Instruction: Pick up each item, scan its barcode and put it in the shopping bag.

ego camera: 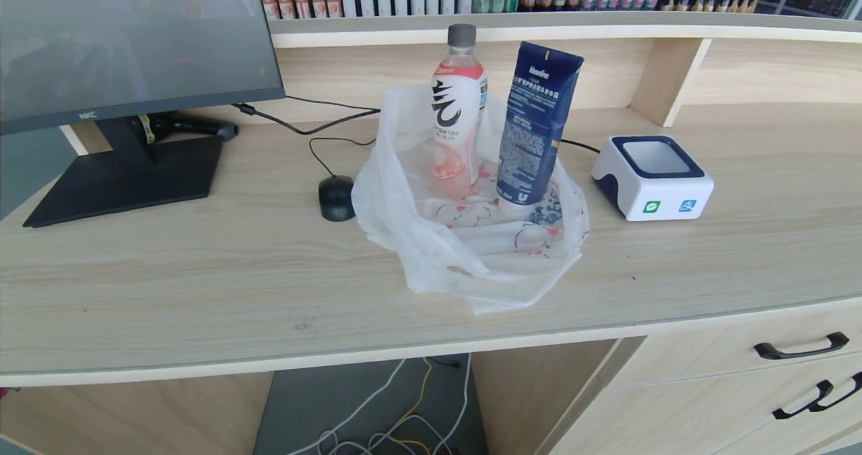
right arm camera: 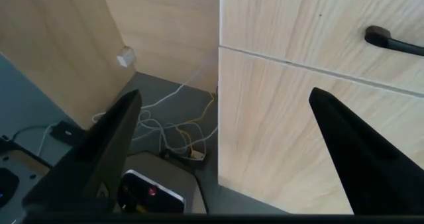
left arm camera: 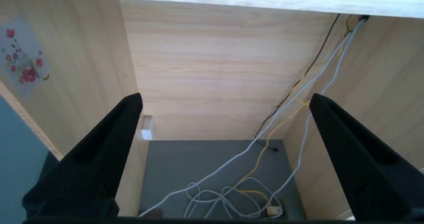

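A pink drink bottle (ego camera: pixel 457 115) with a grey cap and a blue tube (ego camera: pixel 535 126) stand upright inside the white plastic shopping bag (ego camera: pixel 471 239) at the middle of the counter. A white and blue barcode scanner (ego camera: pixel 652 178) sits just right of the bag. My left gripper (left arm camera: pixel 225 151) hangs open below the counter, facing the knee space with its cables. My right gripper (right arm camera: pixel 225 158) is open too, low down in front of the drawer cabinet. Nothing is between either pair of fingers.
A monitor (ego camera: pixel 135 44) on a black stand (ego camera: pixel 128 179) fills the counter's left. A black mouse (ego camera: pixel 336 198) lies just left of the bag. A raised shelf (ego camera: pixel 566 31) runs along the back. Drawers with black handles (ego camera: pixel 801 348) sit below right. Cables (left arm camera: pixel 252 177) trail on the floor.
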Controlling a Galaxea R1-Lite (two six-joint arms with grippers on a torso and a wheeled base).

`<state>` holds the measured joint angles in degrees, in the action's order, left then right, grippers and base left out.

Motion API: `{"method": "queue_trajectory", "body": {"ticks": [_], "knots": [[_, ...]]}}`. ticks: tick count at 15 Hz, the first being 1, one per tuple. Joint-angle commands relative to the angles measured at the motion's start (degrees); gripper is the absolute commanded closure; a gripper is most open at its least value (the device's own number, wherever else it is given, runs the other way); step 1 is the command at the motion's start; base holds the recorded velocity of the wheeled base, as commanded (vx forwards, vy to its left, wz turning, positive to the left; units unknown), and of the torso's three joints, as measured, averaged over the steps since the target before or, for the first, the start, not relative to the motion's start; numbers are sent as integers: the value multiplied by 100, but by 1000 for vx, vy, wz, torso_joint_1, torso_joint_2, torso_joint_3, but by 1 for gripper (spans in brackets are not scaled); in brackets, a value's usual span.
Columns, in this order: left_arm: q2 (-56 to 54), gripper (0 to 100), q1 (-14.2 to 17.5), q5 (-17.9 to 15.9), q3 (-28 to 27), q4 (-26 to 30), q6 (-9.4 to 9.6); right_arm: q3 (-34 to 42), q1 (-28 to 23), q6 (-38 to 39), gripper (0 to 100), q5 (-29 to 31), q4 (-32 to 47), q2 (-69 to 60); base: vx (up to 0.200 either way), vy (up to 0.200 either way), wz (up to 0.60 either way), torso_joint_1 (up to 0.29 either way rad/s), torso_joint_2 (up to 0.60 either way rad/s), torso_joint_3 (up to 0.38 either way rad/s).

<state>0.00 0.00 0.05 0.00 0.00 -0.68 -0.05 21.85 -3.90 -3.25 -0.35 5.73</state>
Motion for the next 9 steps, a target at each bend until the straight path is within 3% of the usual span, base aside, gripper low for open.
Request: {"method": "queue_trajectory", "body": {"ticks": [1,2,5,7,9], "knots": [[9,0,0,4,0,0,-2,5,-207,3,0,18,9,-169,0,0,0,0,0,0],[0,0,0,4,0,0,-2,5,-567,-5,0,27,9,-160,0,0,0,0,0,0],[0,0,0,4,0,0,-2,5,-954,214,0,343,18,42,0,0,0,0,0,0],[9,0,0,4,0,0,-2,5,-1930,206,0,343,18,508,0,0,0,0,0,0],[0,0,0,4,0,0,-2,5,-2589,206,0,343,18,403,0,0,0,0,0,0]]}}
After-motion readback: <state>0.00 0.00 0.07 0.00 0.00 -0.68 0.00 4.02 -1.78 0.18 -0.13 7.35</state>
